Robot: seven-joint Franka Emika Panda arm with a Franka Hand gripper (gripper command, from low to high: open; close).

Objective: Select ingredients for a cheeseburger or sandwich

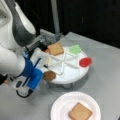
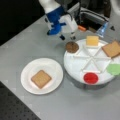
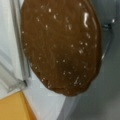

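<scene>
In both front views a brown round patty lies at the rim of the white segmented tray. The tray also holds a yellow cheese square, a tan bread square, a green leafy piece and a red disc. My gripper hangs just over the patty with its fingers apart, not touching it. In the wrist view the patty fills most of the picture, with cheese at the bottom left. A second bread square lies alone on the white plate.
A metal frame and a bluish object stand behind the tray at a front view's top. The plate sits on the grey table in front of the tray. The arm's white and blue body fills a front view's left.
</scene>
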